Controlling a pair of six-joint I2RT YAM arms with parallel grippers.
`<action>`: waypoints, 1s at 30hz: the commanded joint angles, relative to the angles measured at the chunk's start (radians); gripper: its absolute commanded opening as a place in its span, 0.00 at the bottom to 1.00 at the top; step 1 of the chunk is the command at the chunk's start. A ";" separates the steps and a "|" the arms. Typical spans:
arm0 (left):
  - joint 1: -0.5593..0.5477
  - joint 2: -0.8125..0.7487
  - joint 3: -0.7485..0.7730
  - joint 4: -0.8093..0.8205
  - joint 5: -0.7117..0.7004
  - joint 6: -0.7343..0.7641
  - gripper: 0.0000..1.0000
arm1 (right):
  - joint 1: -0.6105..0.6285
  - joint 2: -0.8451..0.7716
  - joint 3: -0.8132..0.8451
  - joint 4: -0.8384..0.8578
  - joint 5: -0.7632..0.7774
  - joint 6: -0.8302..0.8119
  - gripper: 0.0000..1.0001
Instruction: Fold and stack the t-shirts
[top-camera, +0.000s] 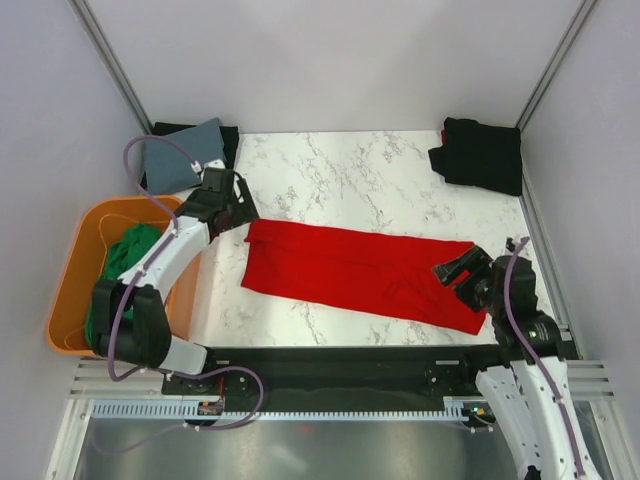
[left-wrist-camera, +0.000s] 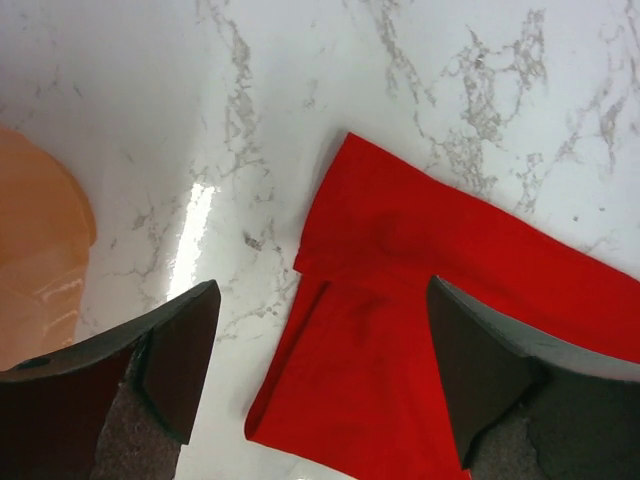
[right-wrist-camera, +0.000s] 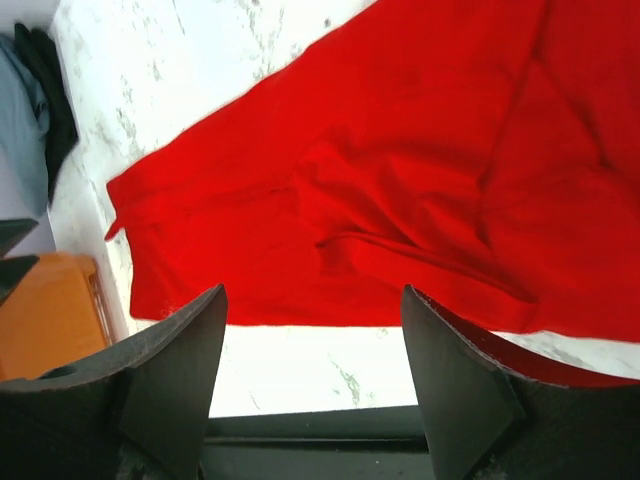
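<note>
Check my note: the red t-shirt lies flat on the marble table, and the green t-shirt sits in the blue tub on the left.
Not quite: the tub is orange, not blue, as the top external view shows. The green t-shirt is in it, and the red t-shirt lies flat on the marble table.

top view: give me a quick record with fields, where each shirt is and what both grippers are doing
red t-shirt: long flat band across the near half of the table, folded layers showing at its left end
left gripper: open, empty, above the shirt's left end
right gripper: open, empty, above the shirt's right end
green t-shirt: bunched inside the orange tub, left of the table
grey-blue t-shirt: far left corner, lying on a black t-shirt
second black t-shirt: far right corner, compact bundle
</note>
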 joint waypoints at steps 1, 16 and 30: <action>-0.064 0.002 0.019 0.028 0.000 -0.004 0.90 | -0.002 0.155 -0.047 0.189 -0.155 0.014 0.77; -0.281 0.349 0.062 0.029 0.121 -0.050 0.81 | 0.041 0.980 -0.018 0.536 -0.151 0.050 0.78; -0.422 0.001 -0.370 0.015 0.230 -0.419 0.77 | 0.071 1.861 0.957 0.270 -0.152 -0.147 0.77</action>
